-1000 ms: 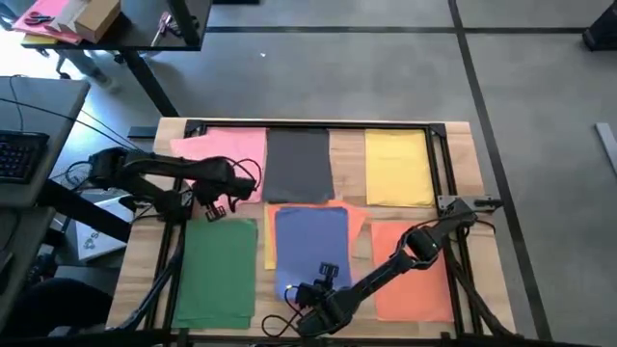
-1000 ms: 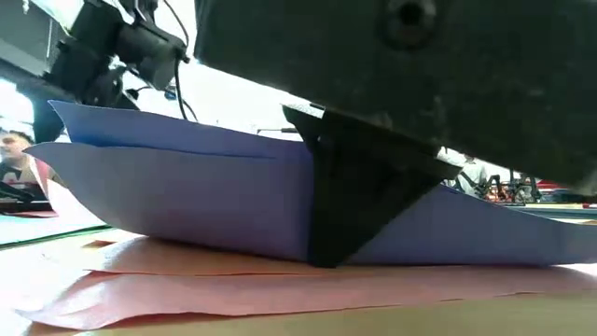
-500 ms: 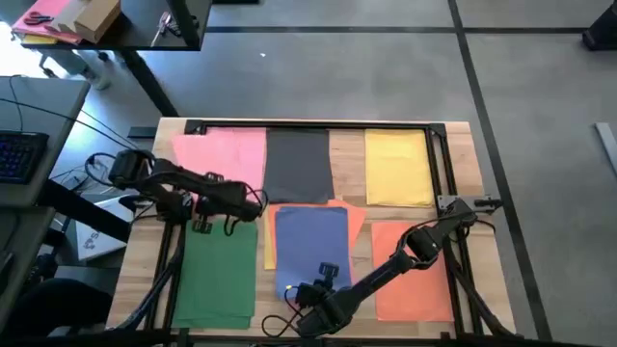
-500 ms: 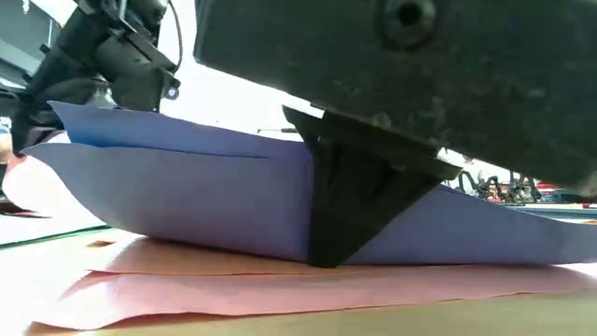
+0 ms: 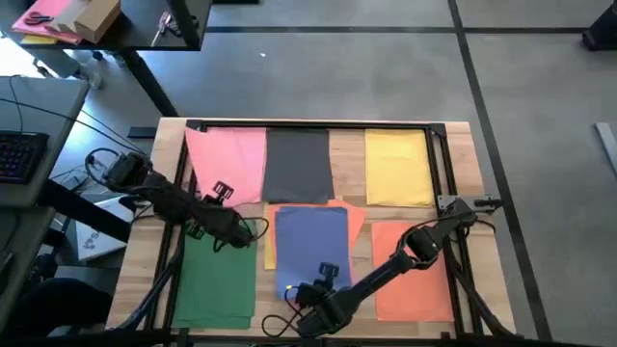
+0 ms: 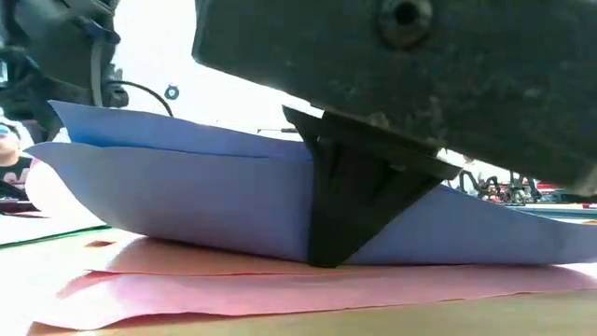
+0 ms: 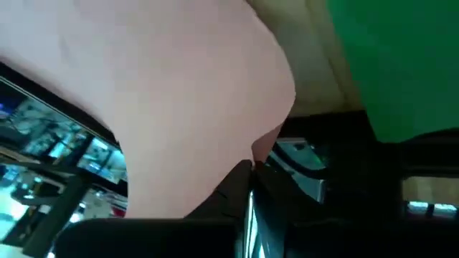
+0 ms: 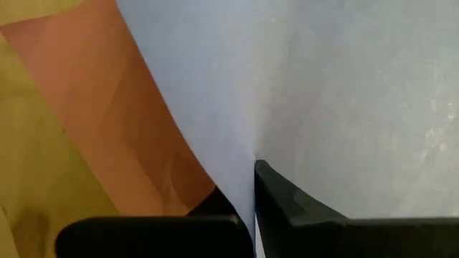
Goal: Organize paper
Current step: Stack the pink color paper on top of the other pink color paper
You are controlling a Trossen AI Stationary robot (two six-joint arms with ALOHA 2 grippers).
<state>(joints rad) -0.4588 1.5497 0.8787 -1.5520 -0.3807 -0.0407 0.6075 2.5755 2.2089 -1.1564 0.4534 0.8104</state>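
Observation:
Coloured paper sheets lie flat on the wooden table: pink (image 5: pixel 231 159), dark grey (image 5: pixel 299 164) and yellow (image 5: pixel 398 169) along the far side. Green (image 5: pixel 217 275), blue (image 5: pixel 311 241) and orange (image 5: pixel 415 275) are nearer. My left gripper (image 5: pixel 236 224), between the pink and green sheets, is shut on the pink sheet. My right gripper (image 5: pixel 323 278), at the blue sheet's near edge, is shut on the blue sheet. Orange and yellow paper stick out from under the blue sheet. My left gripper pinches an edge of the pink sheet (image 7: pixel 259 147), close to a corner, between its two fingers. The sheet curves up and away from the fingers, and that part is off the table. My right gripper pinches the middle of the blue sheet's near edge (image 8: pixel 252 147) between its two fingers, slanting down from the table's near side. The low view shows a dark finger (image 6: pixel 350 210) on the paper. The edge bows up on both sides, above the orange sheet (image 6: pixel 280 285).
A black frame (image 5: pixel 318 123) runs along the table's far edge and sides. Beside the table on the left stand a desk with a keyboard (image 5: pixel 19 154) and cables. A person (image 6: pixel 11 163) shows beyond the table in the low view.
My left gripper has moved toward the table's near edge and a little to the right, from beside the pink sheet to the gap above the green one. It takes the pink sheet's near-left part with it. The sheet's left side has pulled in and curled up.

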